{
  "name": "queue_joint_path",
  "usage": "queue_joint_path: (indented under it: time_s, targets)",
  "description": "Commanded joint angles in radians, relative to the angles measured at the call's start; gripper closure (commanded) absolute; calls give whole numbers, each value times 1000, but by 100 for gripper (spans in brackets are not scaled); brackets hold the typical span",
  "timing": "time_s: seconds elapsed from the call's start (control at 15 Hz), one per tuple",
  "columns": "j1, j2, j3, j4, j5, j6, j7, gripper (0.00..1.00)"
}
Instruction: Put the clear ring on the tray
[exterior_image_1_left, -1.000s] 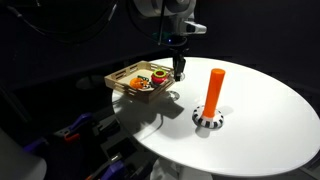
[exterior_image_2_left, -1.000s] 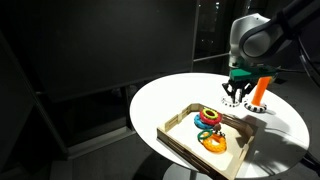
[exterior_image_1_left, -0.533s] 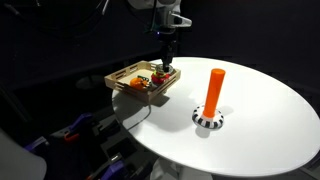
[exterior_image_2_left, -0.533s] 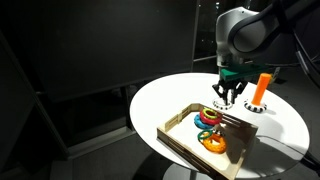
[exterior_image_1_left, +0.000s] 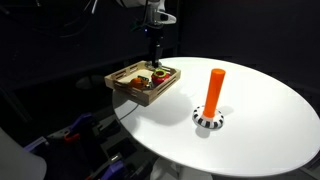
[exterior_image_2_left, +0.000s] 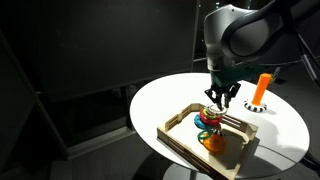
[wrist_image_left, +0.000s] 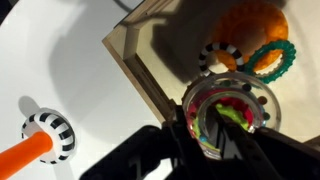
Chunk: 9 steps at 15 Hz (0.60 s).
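- While the pincer (exterior_image_1_left: 155, 55) is hanging above the tray (exterior_image_1_left: 131, 93) at the edge of the round white worktop (exterior_image_1_left: 260, 130), it is pinching the clear ring (wrist_image_left: 230, 82) at its tips, as the wrist view is showing.
- The ring is riding in the air over the tray's pale inside, with coloured rings (exterior_image_2_left: 208, 122) showing through its glassy body; it is not yet resting on anything.
- Well apart on the worktop, the orange peg (exterior_image_1_left: 214, 90) is standing upright with a black-and-white checkered ring (exterior_image_1_left: 207, 121) around its base.
- Judging by its look, the ring is behaving as a light, stiff and slick piece: it is likely offering little friction, so a hold across its flat band, one finger inside the hole and one outside, or across the full width, is seeming the safest.
- Being hard and possibly brittle, it is calling for a low release; dropped from height it is risking a bounce off the rings beneath or a chip.
- Exactly how the fingers are sitting on the band is hard to make out, since dark finger parts are covering the lower rim.
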Motion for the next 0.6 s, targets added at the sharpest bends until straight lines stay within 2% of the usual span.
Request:
queue_joint_path:
  time_s: [0.0,0.53]
  targets:
    - [11,3,24,14,-25,-30,16,92]
    - [51,29,45,15,-59,-37,26,92]
